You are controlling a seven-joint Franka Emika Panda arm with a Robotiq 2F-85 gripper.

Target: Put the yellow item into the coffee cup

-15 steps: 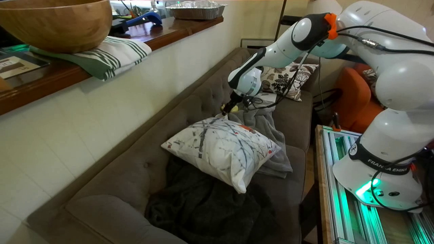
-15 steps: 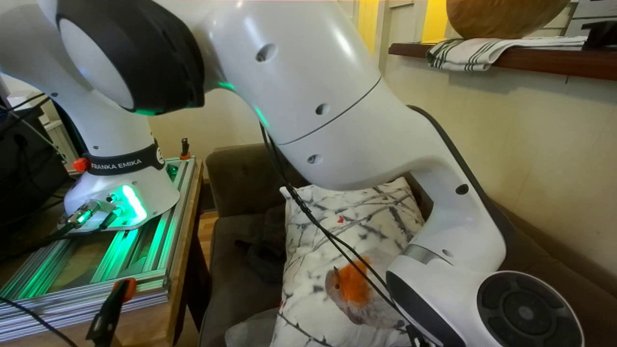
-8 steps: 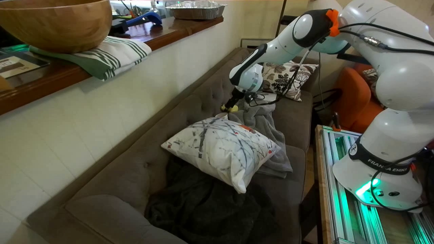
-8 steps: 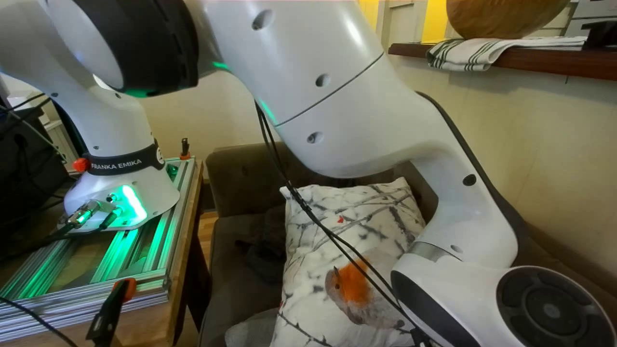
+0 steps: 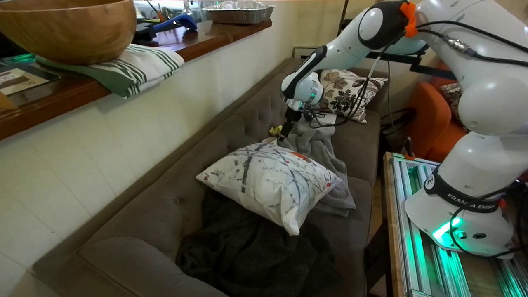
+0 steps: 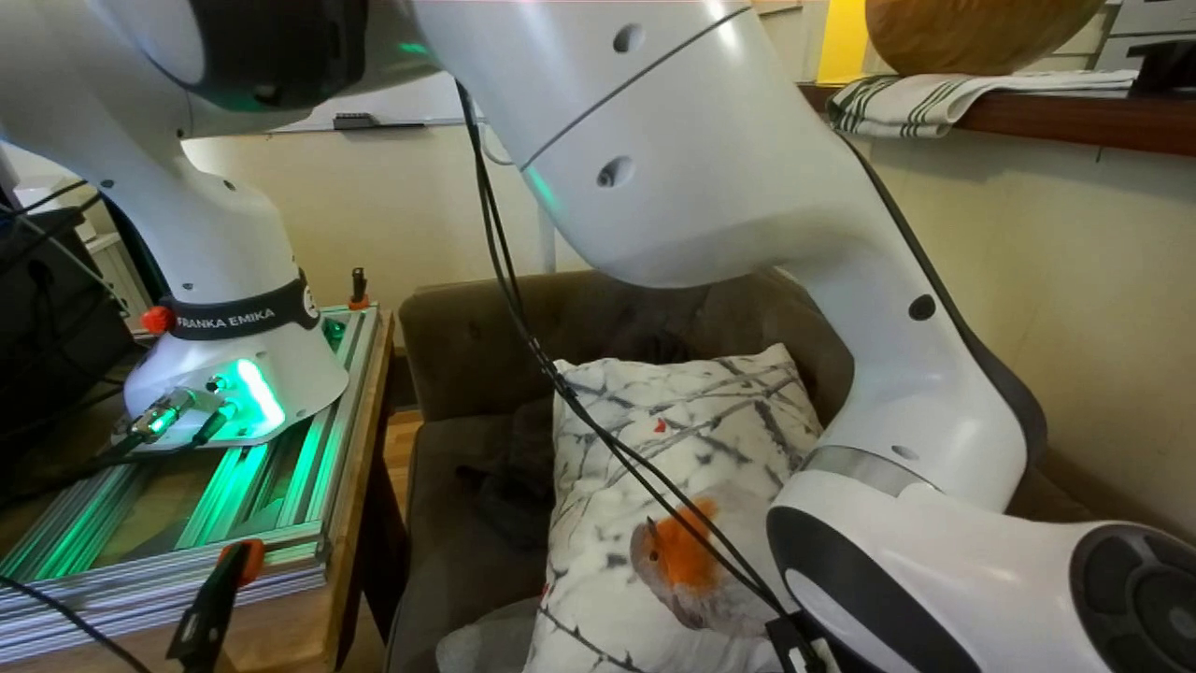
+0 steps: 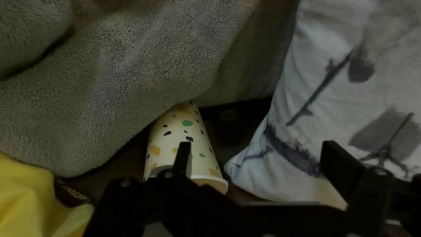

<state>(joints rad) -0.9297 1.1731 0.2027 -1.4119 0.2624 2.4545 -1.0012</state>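
Note:
The yellow item (image 5: 275, 130) lies on the sofa near the backrest in an exterior view. It also shows as a bright yellow lump with folds at the lower left of the wrist view (image 7: 29, 200). The coffee cup (image 7: 181, 131), pale with coloured spots, has its rim toward the bottom of the wrist view. In an exterior view only its top (image 5: 270, 141) shows behind the white cushion. My gripper (image 5: 283, 137) is beside both. In the wrist view the gripper (image 7: 258, 153) is open and empty. One finger overlaps the cup, the other the cushion; contact cannot be told.
The white branch-print cushion (image 5: 268, 181) is close by the cup, also in the wrist view (image 7: 329, 98). A grey blanket (image 7: 131, 75) lies against the cup's base. The sofa backrest (image 5: 243, 128) and wall are behind. A leaf-print cushion (image 5: 346, 93) sits farther along. Cables hang from the arm.
In an exterior view my gripper has moved right, off the front of the yellow item, and points more steeply down. The upper arm has lifted. The cup stays in place.

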